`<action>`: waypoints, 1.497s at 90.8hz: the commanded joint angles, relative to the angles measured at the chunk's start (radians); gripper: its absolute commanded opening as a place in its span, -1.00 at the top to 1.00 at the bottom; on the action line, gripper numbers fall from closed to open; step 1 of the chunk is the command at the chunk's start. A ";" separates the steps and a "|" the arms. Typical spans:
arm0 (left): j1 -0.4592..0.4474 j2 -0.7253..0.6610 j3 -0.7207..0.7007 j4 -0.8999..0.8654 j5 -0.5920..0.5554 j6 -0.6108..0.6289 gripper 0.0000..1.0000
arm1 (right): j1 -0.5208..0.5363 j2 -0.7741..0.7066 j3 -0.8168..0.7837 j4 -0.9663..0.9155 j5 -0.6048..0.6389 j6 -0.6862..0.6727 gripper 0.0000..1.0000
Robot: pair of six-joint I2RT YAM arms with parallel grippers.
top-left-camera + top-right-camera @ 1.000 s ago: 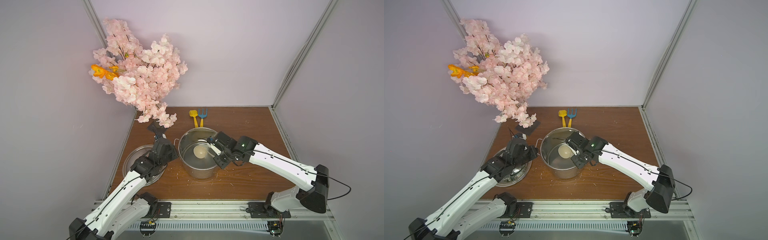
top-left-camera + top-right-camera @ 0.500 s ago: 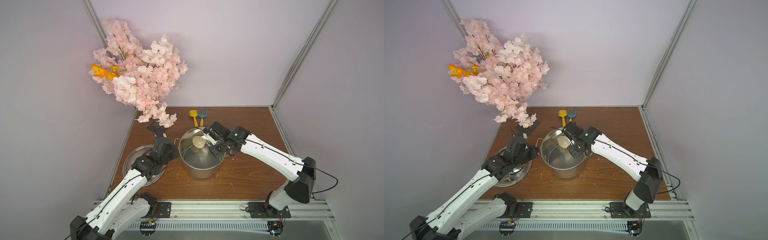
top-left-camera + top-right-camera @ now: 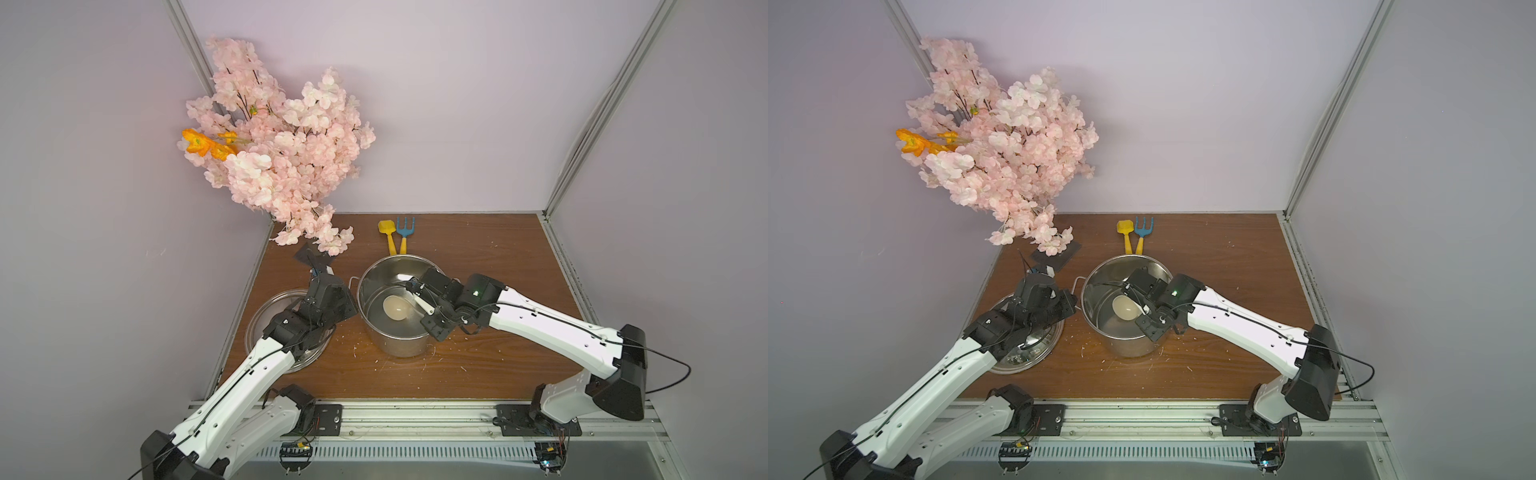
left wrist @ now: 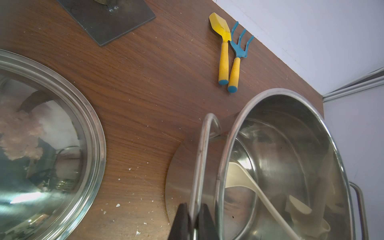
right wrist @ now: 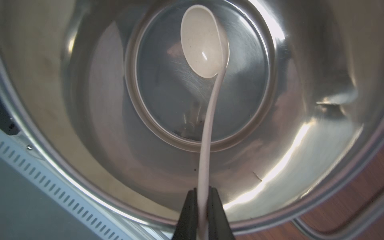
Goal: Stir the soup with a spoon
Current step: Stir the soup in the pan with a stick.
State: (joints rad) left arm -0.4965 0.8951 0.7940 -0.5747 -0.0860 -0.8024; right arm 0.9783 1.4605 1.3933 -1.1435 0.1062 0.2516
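Your right gripper (image 5: 203, 190) clamps its two black fingers on the slim handle of the cream-beige ladle (image 5: 204, 44). The handle runs out from between the fingertips and curves to a round, deep bowl, glossy with one small highlight, which hangs well beyond them over the floor of the steel pot (image 3: 397, 347). The pot's inside shows only bare, shiny metal streaked with reflections. Your left gripper (image 4: 193, 206) is closed on the pot's wire loop handle (image 4: 202, 145), the wire pinched between its fingers just outside the rim. Whether the ladle's bowl touches the pot floor cannot be told. The handle's end behind the right fingers runs out of the wrist picture. In both top views the fingertips of either gripper are hard to make out against the black housings. The left arm covers part of the lid (image 3: 270, 305) lying beside its fingers. Beyond the pot, the rim cuts off the handle ends of the yellow toy shovel (image 3: 384, 227) and blue toy rake (image 3: 404, 227).
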 commanded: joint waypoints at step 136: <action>0.009 -0.022 -0.015 -0.036 -0.010 0.016 1.00 | -0.142 0.043 0.071 0.050 -0.039 -0.055 1.00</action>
State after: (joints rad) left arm -0.4965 0.8906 0.7982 -0.5880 -0.0860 -0.8055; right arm 0.8303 1.4677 1.4151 -1.1149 0.1131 0.2256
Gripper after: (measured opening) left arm 0.089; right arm 0.090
